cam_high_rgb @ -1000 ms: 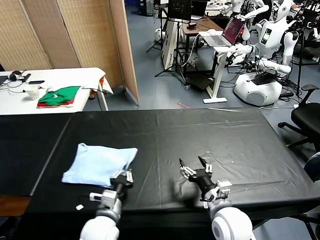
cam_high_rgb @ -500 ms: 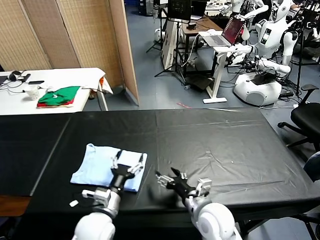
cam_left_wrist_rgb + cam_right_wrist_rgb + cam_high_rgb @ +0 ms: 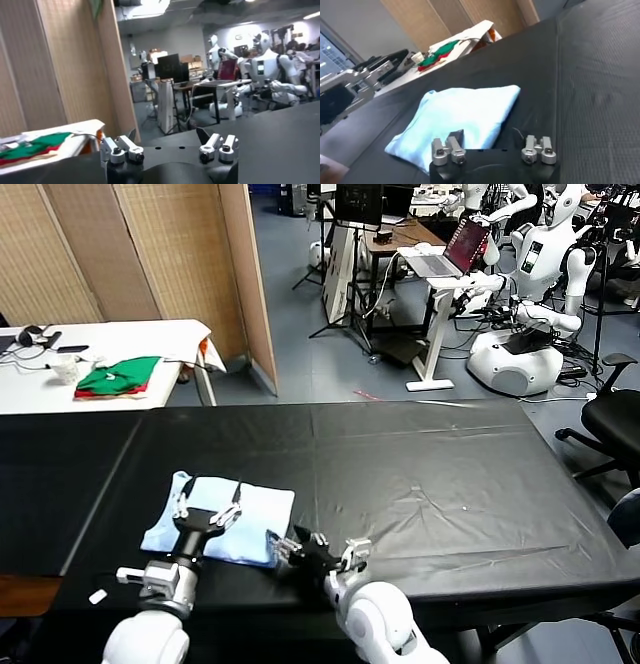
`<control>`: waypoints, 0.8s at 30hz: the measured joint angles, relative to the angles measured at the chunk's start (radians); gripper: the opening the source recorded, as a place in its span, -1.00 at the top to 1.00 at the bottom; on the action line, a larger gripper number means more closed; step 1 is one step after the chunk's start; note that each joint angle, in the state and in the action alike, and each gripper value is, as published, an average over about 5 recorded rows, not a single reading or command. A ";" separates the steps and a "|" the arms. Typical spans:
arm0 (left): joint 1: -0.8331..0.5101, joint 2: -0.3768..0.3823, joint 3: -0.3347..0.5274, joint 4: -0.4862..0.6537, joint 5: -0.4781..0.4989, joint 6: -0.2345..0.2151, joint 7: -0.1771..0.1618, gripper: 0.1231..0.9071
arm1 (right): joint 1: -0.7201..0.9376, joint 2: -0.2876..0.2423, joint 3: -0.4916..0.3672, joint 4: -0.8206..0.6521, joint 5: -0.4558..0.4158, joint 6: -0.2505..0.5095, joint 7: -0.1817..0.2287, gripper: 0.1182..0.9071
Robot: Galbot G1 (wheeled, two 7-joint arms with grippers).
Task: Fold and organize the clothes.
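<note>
The clothes are one pale-blue T-shirt (image 3: 245, 514), folded into a rough rectangle on the black table (image 3: 430, 474) near its front left. My left gripper (image 3: 208, 506) hovers over the shirt's middle, open with nothing between its fingers; its wrist view looks out over the table and does not show the shirt. My right gripper (image 3: 312, 544) sits low at the shirt's near right corner. In the right wrist view the shirt (image 3: 465, 112) lies just ahead of this gripper (image 3: 487, 137), whose jaws stand apart and grip nothing, one fingertip (image 3: 456, 136) over the cloth's edge.
A white side table (image 3: 150, 334) at the back left carries green-and-red folded garments (image 3: 118, 376). A bamboo screen (image 3: 150, 244) stands behind it. Desks, a laptop and other robots (image 3: 520, 334) fill the back; an office chair (image 3: 615, 419) stands to the right.
The left gripper opened, let go of the shirt and rose above it. The shirt ended up slightly further right. The right gripper slid left along the front edge to the shirt's corner.
</note>
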 joint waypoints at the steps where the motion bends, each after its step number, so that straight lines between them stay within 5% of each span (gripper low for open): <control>1: 0.001 0.000 -0.004 0.001 0.000 -0.002 -0.001 -1.00 | -0.002 0.000 0.003 0.000 -0.002 0.000 -0.001 -0.23; 7: -0.005 0.000 -0.017 0.011 -0.002 -0.006 -0.005 -1.00 | -0.026 -0.010 0.039 0.028 -0.010 -0.008 -0.005 0.72; 9: -0.007 -0.001 -0.019 0.016 -0.003 -0.007 -0.007 -1.00 | -0.037 -0.019 0.062 0.050 -0.017 -0.020 -0.005 0.89; 16: -0.009 0.006 -0.020 0.038 -0.039 -0.001 -0.023 -1.00 | -0.070 -0.070 0.178 0.141 -0.024 -0.117 -0.004 0.93; 21: -0.003 0.016 -0.020 0.037 -0.132 0.044 -0.017 -1.00 | -0.082 -0.108 0.259 0.185 -0.018 -0.177 -0.012 0.93; 24: 0.008 0.022 -0.024 0.037 -0.173 0.040 -0.005 -1.00 | -0.091 -0.121 0.290 0.208 -0.018 -0.184 -0.015 0.80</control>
